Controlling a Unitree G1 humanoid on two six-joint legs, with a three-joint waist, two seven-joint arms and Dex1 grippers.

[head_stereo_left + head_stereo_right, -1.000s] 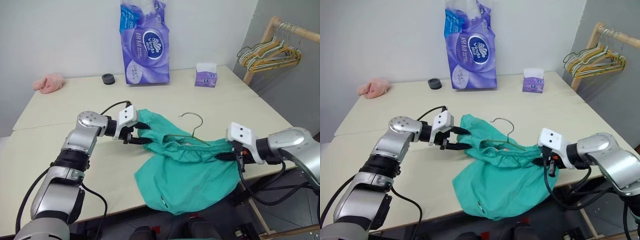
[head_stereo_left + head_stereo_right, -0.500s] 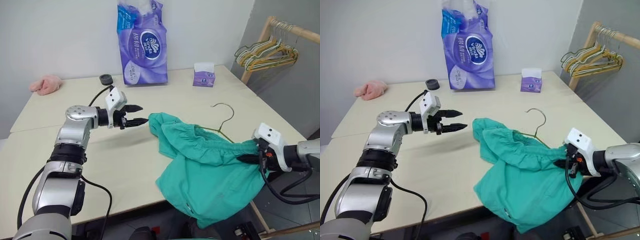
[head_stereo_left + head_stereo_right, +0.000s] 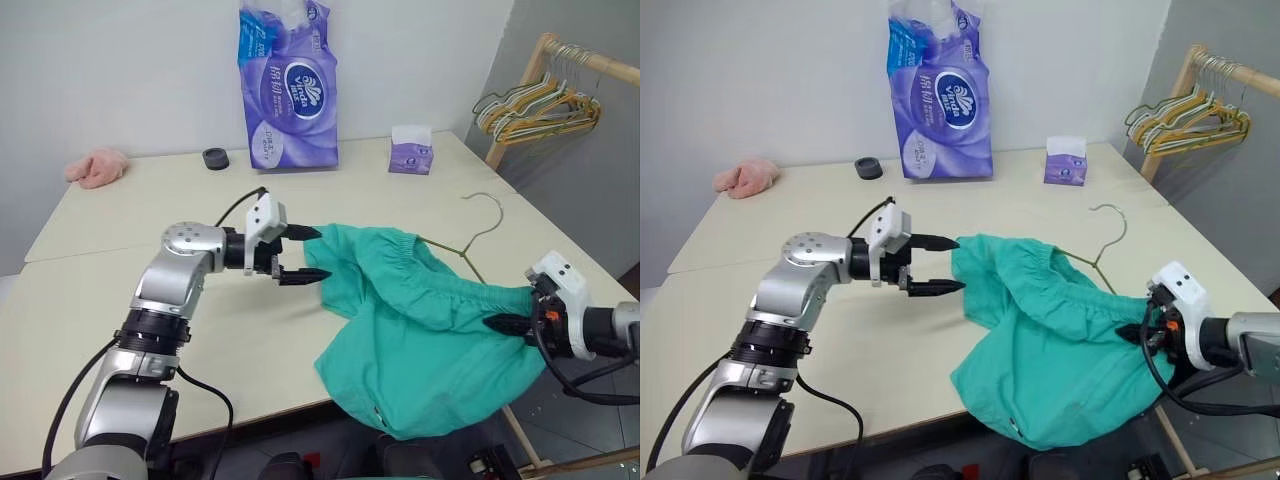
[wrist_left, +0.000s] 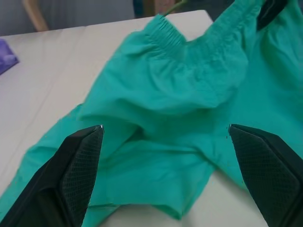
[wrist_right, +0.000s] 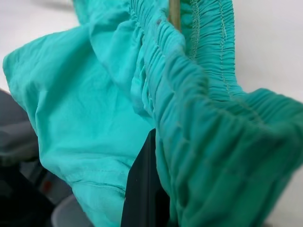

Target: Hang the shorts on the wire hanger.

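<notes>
The teal-green shorts (image 3: 420, 330) lie at the table's front right, their lower part hanging over the edge. The thin wire hanger (image 3: 470, 236) is tucked into the gathered waistband, its hook sticking up behind. My right gripper (image 3: 503, 322) is shut on the waistband's right end; in the right wrist view one black finger (image 5: 144, 189) shows under the bunched waistband (image 5: 203, 118), with the hanger wire (image 5: 174, 12) beyond. My left gripper (image 3: 318, 255) is open, its fingers (image 4: 80, 175) wide apart at the left edge of the shorts (image 4: 165, 94), gripping nothing.
At the back of the table (image 3: 130, 240) stand a purple tissue pack (image 3: 288, 85) and a small tissue box (image 3: 411, 150). A black round object (image 3: 215, 158) and a pink cloth (image 3: 97, 166) lie nearby. A wooden rack (image 3: 540, 60) with bunched hangers (image 3: 540, 110) stands at the right.
My left gripper let go of the shorts and opened wide; it now sits at their left edge. My right gripper pulled the shorts and hanger to the right.
</notes>
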